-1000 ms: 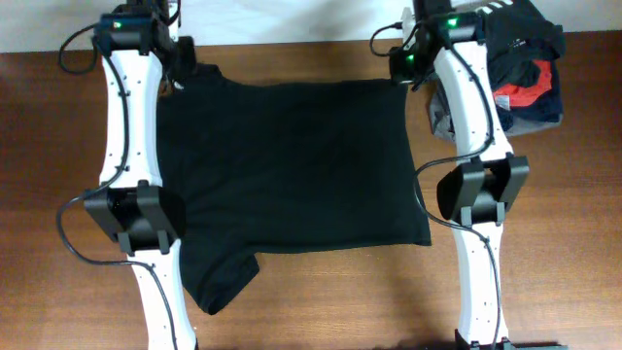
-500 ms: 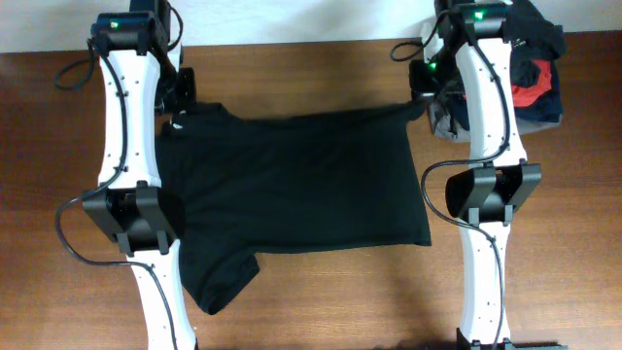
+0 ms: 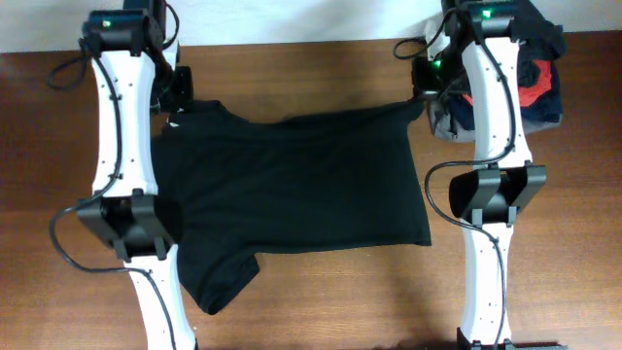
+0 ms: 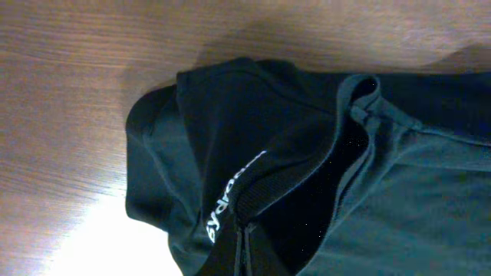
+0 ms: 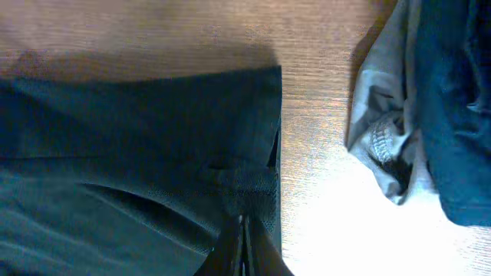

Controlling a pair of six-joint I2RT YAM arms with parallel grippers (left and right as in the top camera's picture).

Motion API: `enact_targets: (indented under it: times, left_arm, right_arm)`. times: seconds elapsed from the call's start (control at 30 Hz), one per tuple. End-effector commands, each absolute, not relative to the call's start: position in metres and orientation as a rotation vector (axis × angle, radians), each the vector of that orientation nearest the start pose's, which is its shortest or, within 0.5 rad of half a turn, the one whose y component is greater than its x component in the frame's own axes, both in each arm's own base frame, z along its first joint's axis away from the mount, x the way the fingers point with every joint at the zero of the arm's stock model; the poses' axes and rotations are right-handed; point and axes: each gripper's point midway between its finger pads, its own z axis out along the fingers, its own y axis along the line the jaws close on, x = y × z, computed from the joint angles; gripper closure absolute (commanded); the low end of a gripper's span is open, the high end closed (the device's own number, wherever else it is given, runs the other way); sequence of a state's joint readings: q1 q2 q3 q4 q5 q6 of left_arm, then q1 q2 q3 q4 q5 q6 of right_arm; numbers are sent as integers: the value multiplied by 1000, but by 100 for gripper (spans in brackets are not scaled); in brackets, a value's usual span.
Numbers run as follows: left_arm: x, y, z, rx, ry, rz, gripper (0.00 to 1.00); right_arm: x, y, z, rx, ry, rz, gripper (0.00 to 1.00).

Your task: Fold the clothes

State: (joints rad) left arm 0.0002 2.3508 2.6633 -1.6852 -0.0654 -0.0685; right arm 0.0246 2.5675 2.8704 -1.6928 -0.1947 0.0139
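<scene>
A black T-shirt (image 3: 292,180) lies spread on the wooden table, one sleeve sticking out at the near left. My left gripper (image 3: 178,109) is shut on its far left corner by the collar, where white lettering shows in the left wrist view (image 4: 244,247). My right gripper (image 3: 420,100) is shut on the shirt's far right corner, seen in the right wrist view (image 5: 244,241). Both corners are lifted off the table and the far edge hangs slack between them.
A pile of other clothes (image 3: 530,73), dark blue, red and grey, sits at the far right corner of the table, close to the right arm. It also shows in the right wrist view (image 5: 430,107). Bare wood (image 3: 58,175) lies left of the shirt.
Both grippers have held up the shirt's far edge and drawn it slightly toward the near side over the last second. In the last half second little has moved.
</scene>
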Motion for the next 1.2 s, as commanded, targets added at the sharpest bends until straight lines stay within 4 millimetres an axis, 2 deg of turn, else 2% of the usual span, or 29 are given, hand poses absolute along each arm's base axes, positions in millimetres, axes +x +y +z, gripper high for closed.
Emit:
enact_targets:
  times: [0.0, 0.13, 0.27, 0.37, 0.47, 0.5, 0.63, 0.77, 0.97, 1.17]
  left_arm:
    - [458, 2, 242, -80, 2828, 22, 99]
    - [451, -6, 258, -55, 2798, 16, 99]
    - [442, -11, 263, -34, 2800, 35, 99]
    - [432, -3, 254, -68, 2845, 114, 99]
    - [424, -1, 235, -70, 2916, 130, 99]
    - [422, 3, 227, -80, 2938, 163, 99]
    - [420, 20, 219, -130, 2952, 277, 99]
    - [422, 35, 213, -191, 2956, 281, 99]
    - [425, 52, 190, -270, 2978, 236, 99]
    - [427, 47, 159, -271, 3016, 178, 99]
  right_arm:
    - [494, 46, 201, -65, 2840, 296, 96]
    - [490, 50, 217, -86, 2807, 266, 96]
    - [489, 51, 221, -98, 2800, 213, 96]
    - [488, 54, 221, -109, 2801, 215, 96]
    - [488, 54, 219, -108, 2809, 216, 96]
    - [485, 54, 211, -106, 2840, 216, 96]
    - [475, 44, 184, -85, 2947, 163, 96]
    - [466, 35, 171, -56, 3007, 154, 96]
    - [466, 15, 177, 13, 2993, 175, 96]
    - [462, 19, 167, 2, 3029, 221, 96]
